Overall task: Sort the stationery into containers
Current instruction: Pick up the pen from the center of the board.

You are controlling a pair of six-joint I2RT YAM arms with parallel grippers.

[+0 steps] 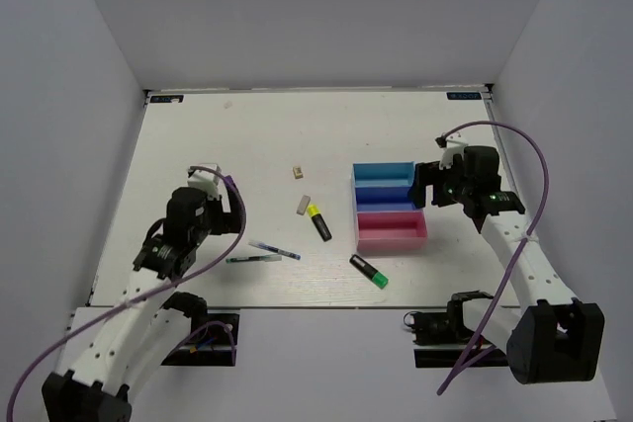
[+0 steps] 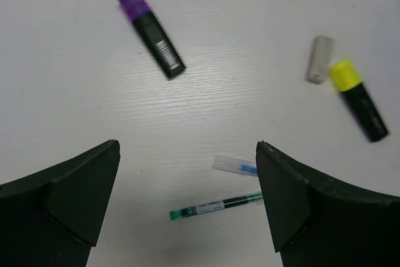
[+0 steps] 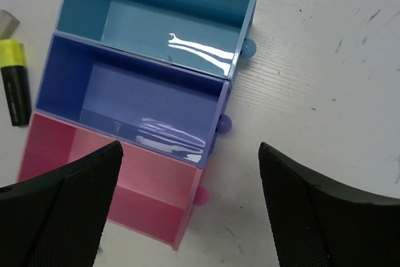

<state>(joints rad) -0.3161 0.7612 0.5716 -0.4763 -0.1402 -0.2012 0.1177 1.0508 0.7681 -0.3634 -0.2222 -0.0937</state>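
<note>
From above, the left gripper (image 1: 229, 197) is seen spread wide over the white table (image 1: 247, 130), holding nothing. The right gripper (image 1: 423, 188), equally wide and unloaded, is held just beside the right end of the joined light blue tray (image 1: 384, 167), dark blue tray (image 1: 384, 188) and pink tray (image 1: 392, 238). Left of the trays, a tan block (image 1: 297, 173), grey eraser (image 1: 304, 205), yellow-capped highlighter (image 1: 318, 221), blue pen and green pen are scattered on the table, and a green-capped highlighter lies just in front of the pink tray.

In the left wrist view, a purple-capped highlighter (image 2: 152, 32) is shown beyond the parted fingers (image 2: 69, 198).

In the right wrist view, the three trays are framed above the parted jaws, with the yellow-capped highlighter and eraser at their far side.
</note>
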